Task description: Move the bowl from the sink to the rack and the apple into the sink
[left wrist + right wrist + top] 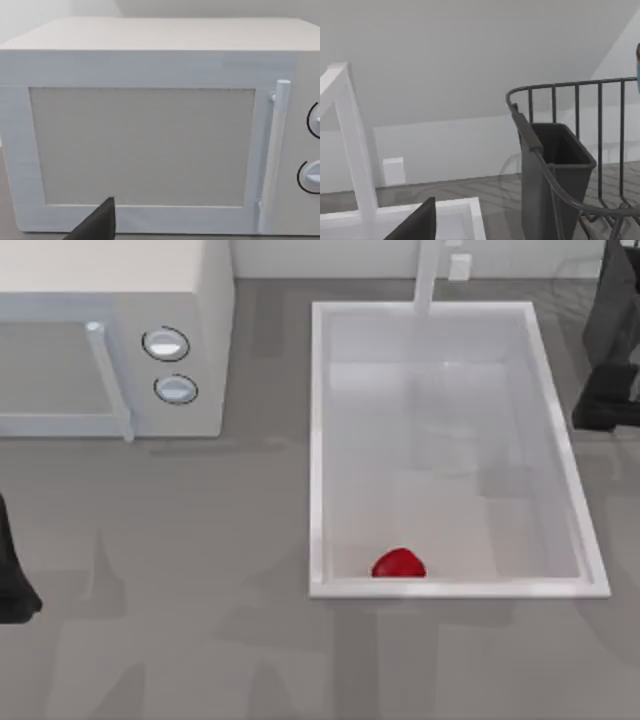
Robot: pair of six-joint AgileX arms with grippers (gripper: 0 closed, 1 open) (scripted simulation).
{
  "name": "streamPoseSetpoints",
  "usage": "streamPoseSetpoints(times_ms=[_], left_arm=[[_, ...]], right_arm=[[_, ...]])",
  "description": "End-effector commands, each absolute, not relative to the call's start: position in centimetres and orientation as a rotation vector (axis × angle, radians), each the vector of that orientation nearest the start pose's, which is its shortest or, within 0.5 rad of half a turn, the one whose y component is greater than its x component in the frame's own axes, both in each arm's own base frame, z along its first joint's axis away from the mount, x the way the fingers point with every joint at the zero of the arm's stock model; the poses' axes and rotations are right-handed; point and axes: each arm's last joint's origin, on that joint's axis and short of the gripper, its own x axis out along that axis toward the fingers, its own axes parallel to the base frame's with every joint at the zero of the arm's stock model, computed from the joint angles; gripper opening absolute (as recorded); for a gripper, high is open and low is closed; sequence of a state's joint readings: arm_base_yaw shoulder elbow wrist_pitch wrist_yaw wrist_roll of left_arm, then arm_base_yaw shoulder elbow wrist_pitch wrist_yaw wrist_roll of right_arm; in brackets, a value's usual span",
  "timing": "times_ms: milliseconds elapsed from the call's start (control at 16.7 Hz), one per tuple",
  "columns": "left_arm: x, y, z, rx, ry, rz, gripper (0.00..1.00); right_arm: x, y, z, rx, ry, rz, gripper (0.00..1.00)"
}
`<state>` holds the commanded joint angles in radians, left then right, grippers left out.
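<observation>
A: Where does the job stand?

B: Nearly closed out, I'd judge. The apple lies inside the sink, against the near wall at the basin's left end. A sliver of blue with a red-brown line at the edge of the right wrist view looks like the bowl, up by the rack.

A: And the arms?

B: The left arm sits at the table's left edge, facing the microwave. The right arm is at the right edge beside the rack. I cannot tell how either gripper's fingers stand.

A: Materials?

B: The sink is a glossy white rectangle with a raised rim and square tap post. The rack is thin dark wire, curved at the corner, holding a dark plastic cup. The apple is plain, round, bright red; the microwave is a matte white box with 2 knobs.
</observation>
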<state>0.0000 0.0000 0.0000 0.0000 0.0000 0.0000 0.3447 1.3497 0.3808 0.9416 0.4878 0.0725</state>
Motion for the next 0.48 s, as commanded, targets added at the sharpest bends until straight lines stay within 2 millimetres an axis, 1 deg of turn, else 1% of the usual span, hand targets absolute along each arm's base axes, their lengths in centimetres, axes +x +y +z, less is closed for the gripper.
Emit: streamPoseSetpoints(times_ms=[120, 240, 360, 480], left_arm=[[10.6, -0.1, 16.0, 0.000, 0.000, 0.000, 1.00], [10.6, -0.1, 16.0, 0.000, 0.000, 0.000, 1.00], [10.6, -0.1, 16.0, 0.000, 0.000, 0.000, 1.00], [10.6, -0.1, 16.0, 0.000, 0.000, 0.000, 1.00]], right_arm=[[21.5, 4.8, 20.3, 0.057, 0.001, -0.140, 1.00], [18.7, 2.9, 21.1, 0.061, -0.017, -0.138, 1.00], [15.9, 1.6, 21.0, 0.059, -0.036, -0.124, 1.00], [13.7, 0.7, 20.3, 0.049, -0.047, -0.102, 1.00]])
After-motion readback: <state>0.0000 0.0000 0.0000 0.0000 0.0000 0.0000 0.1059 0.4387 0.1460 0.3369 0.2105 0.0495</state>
